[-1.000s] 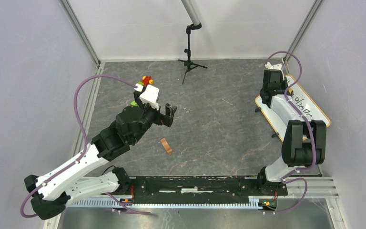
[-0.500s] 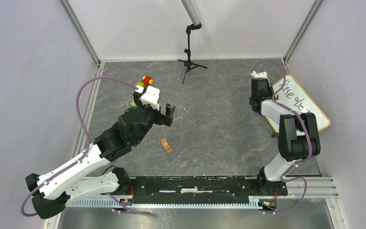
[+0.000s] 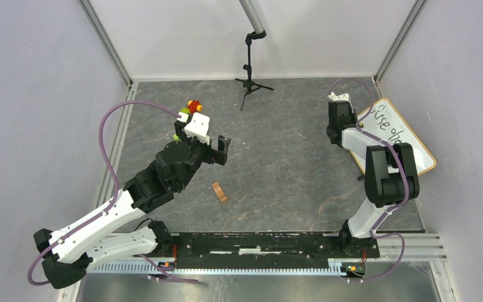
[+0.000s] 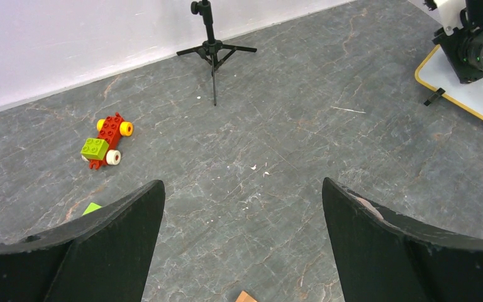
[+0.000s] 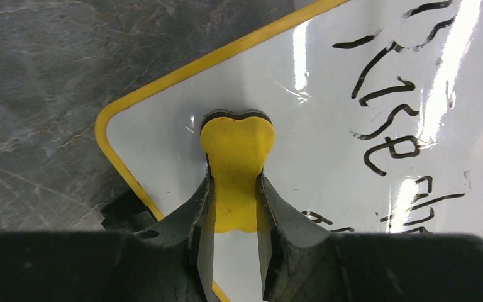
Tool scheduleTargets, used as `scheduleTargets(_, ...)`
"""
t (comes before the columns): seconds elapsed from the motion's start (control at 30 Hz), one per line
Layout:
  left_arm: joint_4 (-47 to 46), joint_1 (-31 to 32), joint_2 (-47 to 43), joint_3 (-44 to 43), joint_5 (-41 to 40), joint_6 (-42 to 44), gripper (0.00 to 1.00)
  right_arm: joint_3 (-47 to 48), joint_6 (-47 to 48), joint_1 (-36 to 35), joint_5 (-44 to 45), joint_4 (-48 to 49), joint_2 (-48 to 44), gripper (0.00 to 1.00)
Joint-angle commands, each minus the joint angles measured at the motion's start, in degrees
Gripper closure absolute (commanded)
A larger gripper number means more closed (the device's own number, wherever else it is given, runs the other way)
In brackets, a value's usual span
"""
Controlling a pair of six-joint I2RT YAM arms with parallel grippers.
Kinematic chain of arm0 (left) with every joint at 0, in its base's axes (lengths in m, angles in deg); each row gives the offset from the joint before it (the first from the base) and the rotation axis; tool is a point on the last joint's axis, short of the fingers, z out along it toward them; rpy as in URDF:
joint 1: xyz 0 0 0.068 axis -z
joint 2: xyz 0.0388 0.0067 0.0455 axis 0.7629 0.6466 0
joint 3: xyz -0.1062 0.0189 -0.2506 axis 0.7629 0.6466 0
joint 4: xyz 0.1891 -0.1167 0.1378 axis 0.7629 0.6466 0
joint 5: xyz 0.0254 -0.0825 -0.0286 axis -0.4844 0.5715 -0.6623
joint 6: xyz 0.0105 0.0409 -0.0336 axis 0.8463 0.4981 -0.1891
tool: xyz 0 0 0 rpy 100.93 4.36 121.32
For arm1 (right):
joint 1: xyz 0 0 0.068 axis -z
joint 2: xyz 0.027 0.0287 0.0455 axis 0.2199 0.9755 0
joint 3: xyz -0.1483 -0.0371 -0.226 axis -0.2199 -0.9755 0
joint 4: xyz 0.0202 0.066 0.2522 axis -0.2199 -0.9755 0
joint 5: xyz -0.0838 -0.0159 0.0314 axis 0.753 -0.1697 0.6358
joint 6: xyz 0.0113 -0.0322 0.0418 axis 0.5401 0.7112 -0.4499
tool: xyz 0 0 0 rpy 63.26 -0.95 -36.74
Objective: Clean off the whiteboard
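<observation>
Whiteboard at the far right edge of the table, dark handwriting showing on it. That's the overhead view. The right gripper hangs at the board's left corner, its arm's elbow overlapping the board's near end from this angle. Way across, the left gripper hovers over bare table, well apart from the board, with a small wooden block near it and a brick toy car behind.

Over to the left wrist: fingers spread wide, nothing between them. The toy car and a camera tripod are ahead, and the board's corner peeks in at the right edge, raised on little black feet.

Right wrist, and here's the action! The fingers are pinched narrow on a yellow eraser, its dark pad on or just above the blank corner, just inside the frame. The writing sits off to the right, apart from the pad, so I'd say most of the wiping lies ahead.

Dangers? The board stands on feet rather than flat, so a hard push at this corner could slide or tip it. The grip takes only the eraser's narrow waist, and sideways drag might twist it loose. And a shallow sweep would leave strokes behind near the far edge.
</observation>
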Motion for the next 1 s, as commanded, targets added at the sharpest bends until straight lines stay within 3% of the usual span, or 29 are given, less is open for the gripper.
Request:
scheduleTargets(0.0,-2.7,0.2,-0.5,0.3,-0.6,2.2,0.0,0.7,0.0,2.6,5.4,-0.3,-3.9,0.78)
scheduleTargets(0.37,-2.8,0.3,-0.7,0.4,-0.5,1.8,0.0,-4.9,0.0,3.0,4.2,2.2,-5.0,0.78)
scheduleTargets(0.7,-2.8,0.3,-0.3,0.4,-0.5,1.6,0.0,-6.0,1.2,-3.9,-3.1,6.0,-0.6,0.78)
scheduleTargets(0.97,-2.8,0.4,-1.0,0.3,-0.1,1.4,0.0,-7.8,-1.4,-1.7,-1.6,5.7,-9.4,0.79)
